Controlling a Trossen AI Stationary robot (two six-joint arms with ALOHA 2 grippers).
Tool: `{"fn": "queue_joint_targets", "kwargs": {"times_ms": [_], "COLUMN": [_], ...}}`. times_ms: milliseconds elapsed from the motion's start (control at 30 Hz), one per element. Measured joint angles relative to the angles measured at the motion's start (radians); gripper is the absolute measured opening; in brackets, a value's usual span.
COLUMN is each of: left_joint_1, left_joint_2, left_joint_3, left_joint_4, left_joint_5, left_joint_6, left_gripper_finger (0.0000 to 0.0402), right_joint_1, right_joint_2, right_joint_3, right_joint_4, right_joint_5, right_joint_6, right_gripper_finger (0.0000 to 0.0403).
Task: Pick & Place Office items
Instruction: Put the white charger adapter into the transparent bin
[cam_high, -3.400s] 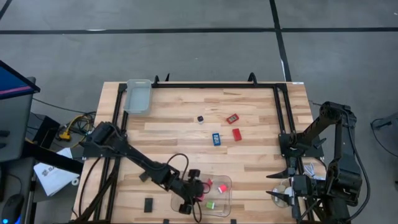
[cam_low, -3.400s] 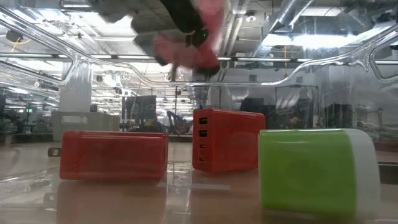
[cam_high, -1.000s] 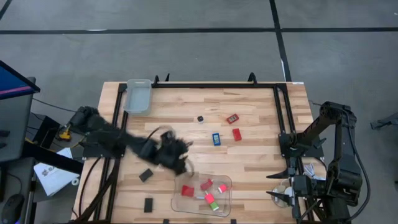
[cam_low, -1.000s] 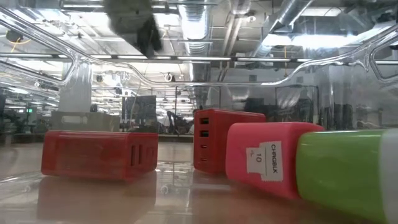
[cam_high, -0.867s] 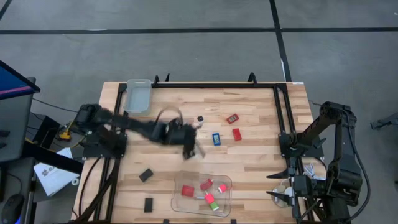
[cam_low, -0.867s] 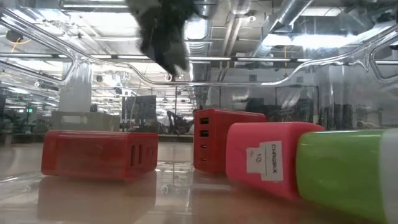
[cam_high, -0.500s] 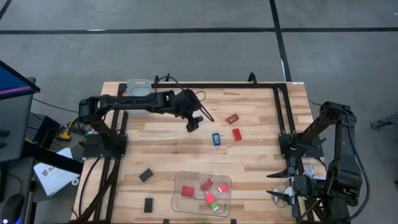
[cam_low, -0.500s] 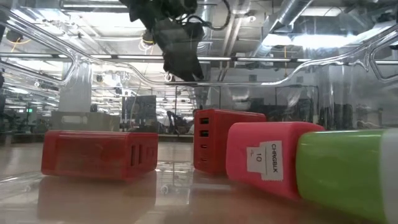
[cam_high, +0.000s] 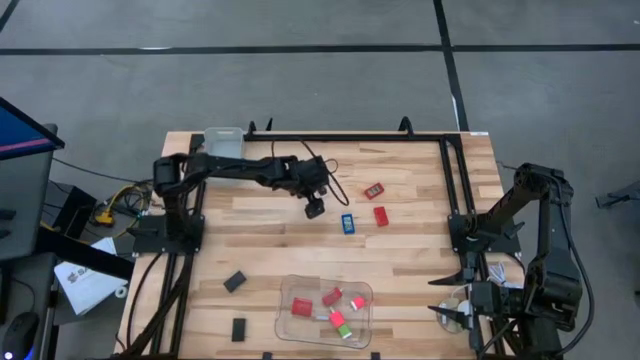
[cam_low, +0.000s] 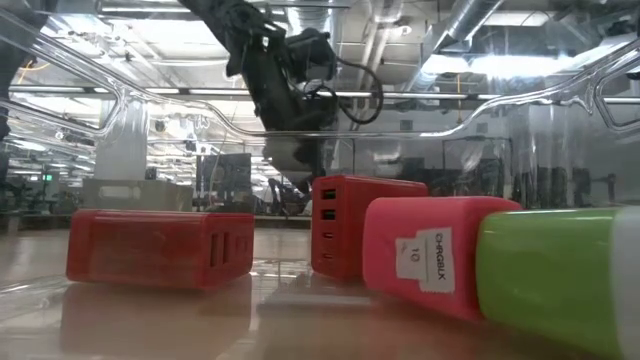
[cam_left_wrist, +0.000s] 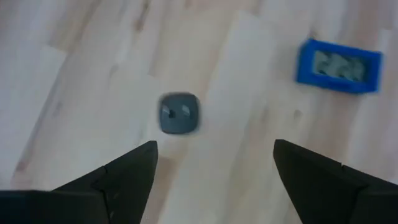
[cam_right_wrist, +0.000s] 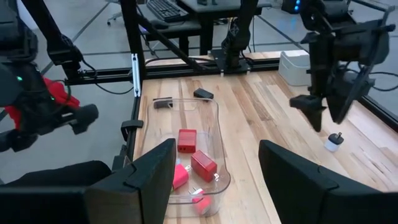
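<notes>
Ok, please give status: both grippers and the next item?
Left gripper open, empty, above small dark piece. Right gripper open, parked at table edge. Nothing blocking.

Bright, even overhead light; ceiling-lamp glare in the low view, motion blur across the left wrist view.

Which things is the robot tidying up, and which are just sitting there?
Job things: small dark plug, blue piece, two red blocks on the table, two black rectangles, chargers in the clear tray.
Just there: empty tray, cables.
</notes>
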Motion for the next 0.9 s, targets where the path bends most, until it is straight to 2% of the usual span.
{"fn": "queue_joint_targets", "kwargs": {"times_ms": [200,367,600,900], "left_joint_1": [0.047,0.054,0.029,0.033], "left_joint_2": [0.001,0.013,0.086,0.235], "left_joint_3": [0.001,0.011,0.035,0.175], "left_joint_4": [0.054,0.042,0.020,-0.029], "left_joint_5": [0.074,0.084,0.004,-0.001], "left_joint_6": [-0.045,-0.043,0.014,0.054], "left_gripper_finger": [0.0328,0.0321,0.0311,0.0310], "right_joint_1": [0.000,0.002,0.003,0.005], "right_joint_2": [0.000,0.000,0.000,0.000], "right_joint_3": [0.000,0.000,0.000,0.000], "right_joint_4": [-0.006,-0.010,-0.010,-0.010], "right_joint_5": [0.000,0.000,-0.001,-0.005], "right_joint_6": [-0.001,-0.001,-0.001,0.004], "right_gripper_finger": [0.0224,0.0224,0.0224,0.0224]}}
